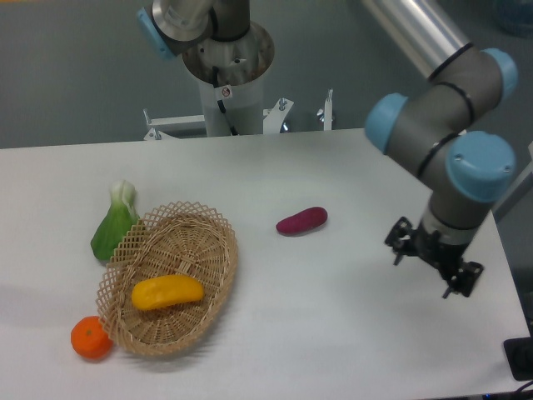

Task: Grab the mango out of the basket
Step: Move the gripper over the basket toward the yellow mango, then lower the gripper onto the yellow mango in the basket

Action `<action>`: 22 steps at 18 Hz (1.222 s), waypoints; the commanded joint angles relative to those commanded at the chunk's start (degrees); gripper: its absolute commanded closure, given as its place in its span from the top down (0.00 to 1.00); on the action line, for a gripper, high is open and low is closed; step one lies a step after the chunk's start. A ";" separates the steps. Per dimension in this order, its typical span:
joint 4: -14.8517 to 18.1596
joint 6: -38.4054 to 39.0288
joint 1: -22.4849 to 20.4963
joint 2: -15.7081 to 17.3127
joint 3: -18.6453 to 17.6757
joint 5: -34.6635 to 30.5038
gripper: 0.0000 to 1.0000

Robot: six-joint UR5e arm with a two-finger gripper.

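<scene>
The yellow-orange mango [167,292] lies on its side in the lower half of the tan wicker basket [204,229], at the table's front left. My gripper [430,272] hangs over the right side of the table, far to the right of the basket. The dark gripper body below the wrist shows. Its fingers point down and away, spread wide open. Nothing is visibly held.
A small round orange [91,338] touches the basket's lower left rim. A green bok choy [113,226] lies by its upper left rim. A purple sweet potato [301,221] rests mid-table. The robot's base column [227,73] stands behind the table's far edge.
</scene>
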State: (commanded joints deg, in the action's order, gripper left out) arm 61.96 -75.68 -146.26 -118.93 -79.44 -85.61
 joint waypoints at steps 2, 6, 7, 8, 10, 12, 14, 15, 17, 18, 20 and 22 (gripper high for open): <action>-0.52 2.98 3.07 1.32 -2.63 0.17 1.00; -7.63 9.49 9.23 1.42 -5.54 0.35 1.00; -8.26 10.46 10.72 1.50 -5.81 0.35 1.00; -8.35 10.73 12.13 1.85 -5.81 0.35 1.00; -7.91 11.43 14.77 2.64 -6.07 0.18 1.00; -7.56 11.87 17.49 3.17 -6.86 0.17 1.00; -8.00 12.22 19.69 3.35 -8.18 0.44 1.00; -8.17 12.31 20.92 3.44 -8.71 0.44 1.00; -8.43 12.49 22.16 3.44 -10.02 0.53 1.00; -8.52 12.66 22.60 3.44 -10.47 0.53 1.00; -8.53 12.58 24.00 3.52 -11.61 0.44 1.00; -8.53 12.23 24.62 3.61 -13.54 0.44 1.00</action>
State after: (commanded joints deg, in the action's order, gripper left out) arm 53.44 -63.45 -121.64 -115.31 -92.98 -85.17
